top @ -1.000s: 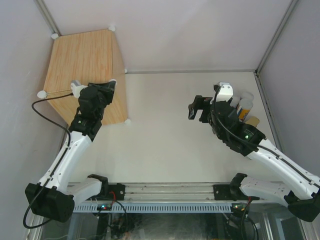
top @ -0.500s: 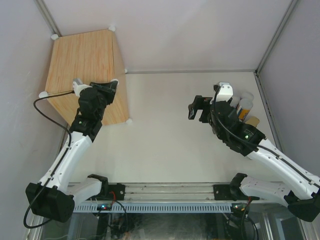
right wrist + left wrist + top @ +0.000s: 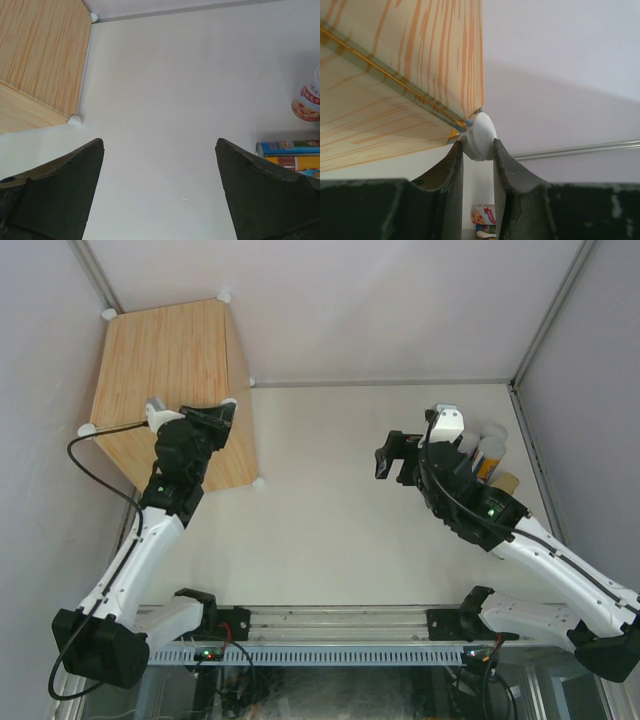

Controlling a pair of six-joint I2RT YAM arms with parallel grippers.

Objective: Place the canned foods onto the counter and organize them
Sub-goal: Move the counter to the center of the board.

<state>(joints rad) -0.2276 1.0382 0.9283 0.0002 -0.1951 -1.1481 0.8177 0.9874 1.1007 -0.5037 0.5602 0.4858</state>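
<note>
Left side pinching a corner knob of the counter; right side hanging wide open.

Nearest, above the white table (image 3: 320, 540), hovering with the right gripper (image 3: 392, 458), jaws spread wide and holding nothing. Just to its right, against the right wall, clustered canned foods (image 3: 490, 452), partly hidden behind that arm; among them in the right wrist view a white-red can (image 3: 306, 102) and, nearer, a blue-orange cylinder (image 3: 289, 155). Farther back on the left, clamped with the left gripper (image 3: 222, 412) on a white knob (image 3: 479, 137) at the right-hand edge of the counter (image 3: 165, 365), fingers (image 3: 451, 180) pressed against both sides of it. Counter tucked into the far left corner, well apart from the cans.
</note>
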